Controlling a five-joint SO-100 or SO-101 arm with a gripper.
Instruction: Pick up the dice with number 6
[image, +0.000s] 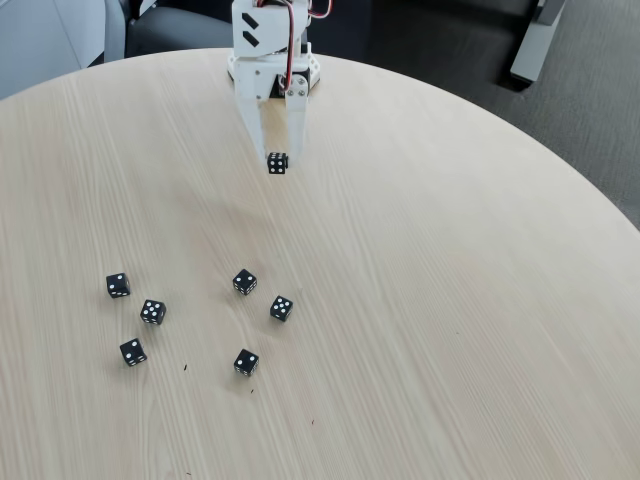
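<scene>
Near the far edge of the round wooden table (450, 300), the white gripper (277, 157) points down with its two fingers closed on a black die (277, 162), pinching it at the tips; whether the die touches the wood or hangs just above it is hard to tell. Six more black dice lie well apart from it toward the front: three at the left (118, 285) (152, 311) (132, 351) and three nearer the middle (244, 282) (281, 308) (246, 362).
</scene>
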